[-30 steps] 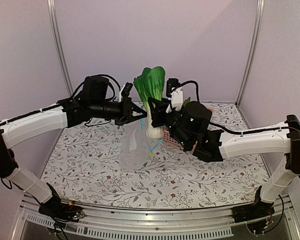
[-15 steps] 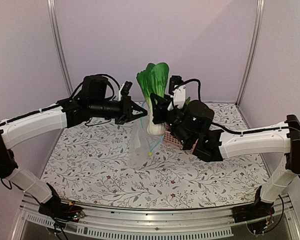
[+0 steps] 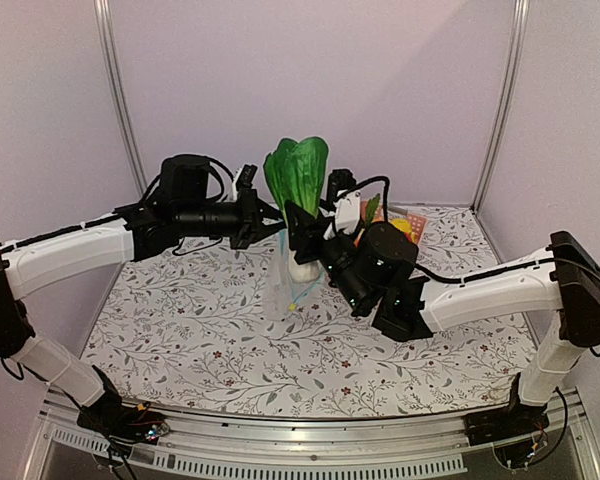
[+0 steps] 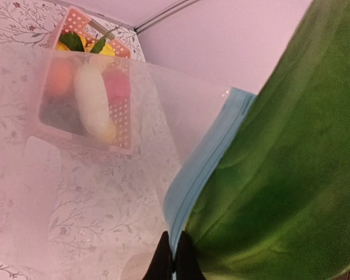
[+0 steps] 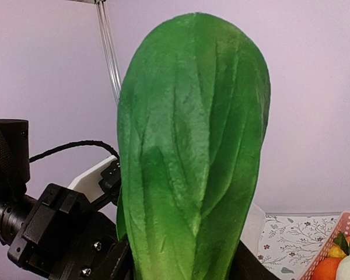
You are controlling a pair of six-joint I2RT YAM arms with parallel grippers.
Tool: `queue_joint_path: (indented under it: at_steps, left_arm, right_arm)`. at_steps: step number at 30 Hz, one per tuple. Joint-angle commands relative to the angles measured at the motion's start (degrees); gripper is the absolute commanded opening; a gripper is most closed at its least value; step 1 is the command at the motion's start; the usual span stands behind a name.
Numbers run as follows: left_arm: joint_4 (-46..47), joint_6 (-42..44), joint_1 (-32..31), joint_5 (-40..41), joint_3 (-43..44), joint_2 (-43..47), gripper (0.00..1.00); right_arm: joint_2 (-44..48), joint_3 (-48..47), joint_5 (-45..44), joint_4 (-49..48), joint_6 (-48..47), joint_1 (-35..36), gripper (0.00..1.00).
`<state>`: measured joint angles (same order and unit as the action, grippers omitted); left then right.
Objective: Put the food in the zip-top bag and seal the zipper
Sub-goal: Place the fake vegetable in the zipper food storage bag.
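Your left jaws are closed, pinching the light-blue zipper (image 4: 205, 166) of the zip-top bag (image 4: 99, 181). The bag hangs above the worktop (image 3: 180, 330). The bok choy (image 5: 192, 146) stands upright between your right jaws, white stem down at the bag mouth, green leaf just beside the zipper. Can't tell whether the right jaws grip it or only flank it. Round fruit sits in the pink basket (image 3: 416, 217), behind the right arm.

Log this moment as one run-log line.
left gripper shut on zipper | zip-top bag hanging from it | right gripper around bok choy, grip unclear | bok choy upright at bag mouth | unsealed
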<state>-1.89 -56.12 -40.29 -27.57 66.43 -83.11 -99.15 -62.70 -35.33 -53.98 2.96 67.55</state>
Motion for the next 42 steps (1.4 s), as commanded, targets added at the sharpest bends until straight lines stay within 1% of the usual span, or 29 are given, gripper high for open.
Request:
queue_joint_path:
  at_steps: [1, 3, 5, 6, 9, 11, 13, 14, 18, 20, 21, 22, 25, 26, 27, 30, 33, 37, 39, 42]
  left_arm:
    - [8.2, -4.2, 1.7, -0.8, -2.1, 1.9, 0.00]
    - [10.2, -5.7, 2.2, -1.2, -2.8, 1.8, 0.00]
    - [10.1, -5.8, 2.6, -1.3, -2.8, 1.8, 0.00]
    - [10.0, -5.8, 2.8, -1.3, -2.8, 1.8, 0.00]
    - [9.8, -5.9, 3.7, -1.5, -3.0, 1.8, 0.00]
    - [9.8, -6.0, 4.0, -1.6, -3.3, 1.8, 0.00]
    - [9.8, -6.0, 4.1, -1.8, -3.4, 1.8, 0.00]
    - [9.8, -6.0, 4.1, -1.9, -3.3, 1.8, 0.00]
    - [9.6, -5.5, 4.1, -2.6, -3.3, 1.7, 0.00]
    - [8.8, -4.9, 4.1, -3.3, -3.3, 1.8, 0.00]
    - [8.2, -4.5, 4.1, -3.5, -3.2, 1.8, 0.00]
    - [7.6, -4.0, 4.1, -3.7, -3.2, 1.9, 0.00]
    - [5.7, -2.4, 4.0, -4.7, -2.9, 2.1, 0.00]
    - [5.0, -1.9, 4.0, -4.9, -3.0, 2.2, 0.00]
    - [4.5, -1.6, 4.0, -5.0, -3.2, 2.3, 0.00]
    - [3.6, -1.2, 4.0, -4.3, -4.5, 2.9, 0.00]
    - [3.8, -2.2, 3.8, -4.5, -5.6, 3.4, 0.00]
    - [5.1, -4.8, 3.3, -4.2, -6.6, 4.2, 0.00]
    - [5.7, -6.2, 3.0, -3.3, -7.1, 5.0, 0.00]
    - [8.4, -8.8, 2.9, -2.3, -8.1, 6.0, 0.00]
  right_arm:
    - [1.0, 3.3, -1.5, 0.1, -0.9, 1.3, 0.49]
    - [1.2, 3.8, -2.0, 0.5, -0.7, 1.3, 0.51]
    - [1.3, 4.0, -2.0, 1.4, -0.5, 1.5, 0.59]
    - [1.3, 4.1, -2.1, 1.6, -0.5, 1.7, 0.60]
    - [1.6, 4.2, -2.3, 2.8, -0.4, 2.1, 0.61]
    - [2.1, 4.4, -2.2, 3.8, 0.0, 2.2, 0.66]
    - [2.3, 4.6, -2.3, 4.7, 0.6, 2.2, 0.74]
    - [2.4, 4.5, -2.4, 5.4, 0.8, 2.1, 0.76]
    - [3.3, 4.2, -3.3, 6.6, 2.3, 2.2, 0.77]
    - [3.8, 3.0, -4.5, 8.8, 3.1, 2.2, 0.76]
    - [3.9, 2.2, -4.7, 10.2, 3.4, 2.1, 0.72]
    - [4.2, 1.4, -5.1, 11.4, 3.6, 2.1, 0.66]
    - [4.3, -0.1, -4.7, 13.6, 4.7, 1.6, 0.38]
    - [4.4, -0.2, -4.5, 13.7, 5.1, 1.4, 0.27]
    - [4.4, -0.2, -4.3, 13.6, 5.7, 1.1, 0.19]
    - [4.5, -0.8, -3.9, 12.0, 6.2, 0.7, 0.01]
    - [4.3, -0.4, -2.3, 5.2, 3.4, 0.6, 0.00]
    - [1.7, -1.7, -1.7, -4.5, -3.8, 0.7, 0.00]
    - [-0.3, -3.0, -1.9, -6.7, -6.3, 0.7, 0.00]
    - [-2.2, -3.8, -0.6, -6.8, -6.7, 0.7, 0.00]
